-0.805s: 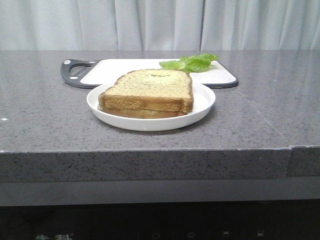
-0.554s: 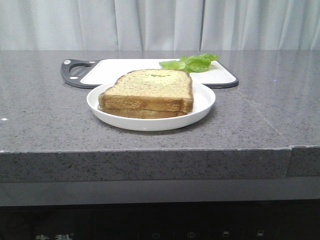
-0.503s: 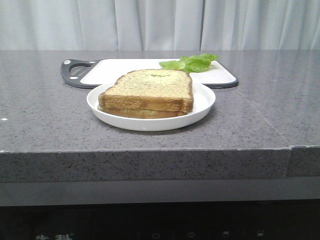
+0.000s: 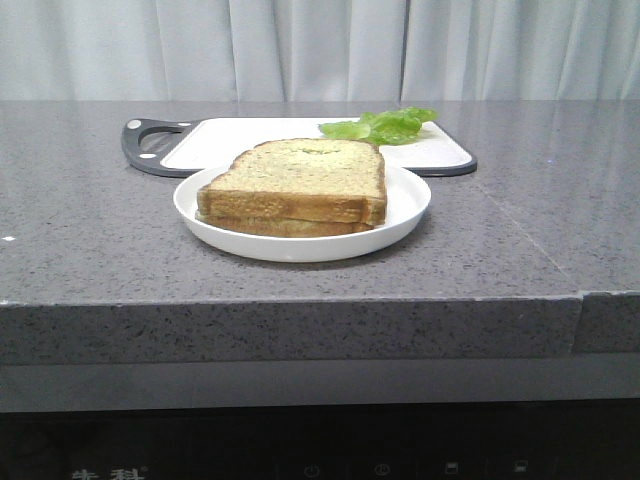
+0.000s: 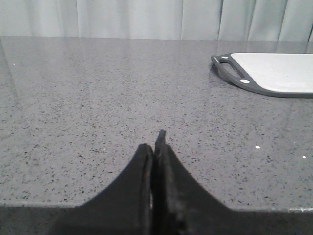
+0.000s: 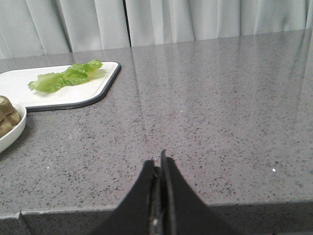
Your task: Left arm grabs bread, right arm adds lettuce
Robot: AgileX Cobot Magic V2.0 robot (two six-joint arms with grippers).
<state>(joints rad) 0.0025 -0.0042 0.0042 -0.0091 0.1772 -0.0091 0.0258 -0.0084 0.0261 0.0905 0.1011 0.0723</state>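
Bread (image 4: 297, 178) sits as the upper of two stacked toasted slices on a white plate (image 4: 405, 212) at the middle of the grey stone bench (image 4: 90, 240). Behind the plate lies a white cutting board (image 4: 240, 136) with a dark rim and handle, and the lettuce (image 4: 385, 125) rests on the board's right end, its long axis running roughly left to right.

Neither arm shows in the front view. The left tool (image 5: 155, 147), seen from its own wrist, has its two black fingers pressed together and holds nothing; only the board's handle end appears off to its right, and the bread is outside that view. The right tool (image 6: 159, 164) is likewise pressed together and empty. From it, the lettuce (image 6: 66, 77) lies ahead and to the left, toward the far right corner of the board, with the plate's edge (image 6: 10, 134) closer and further left.

Judging from this, the bread lies inward of the left tool, the lettuce inward and forward of the right; both tools must spread first.
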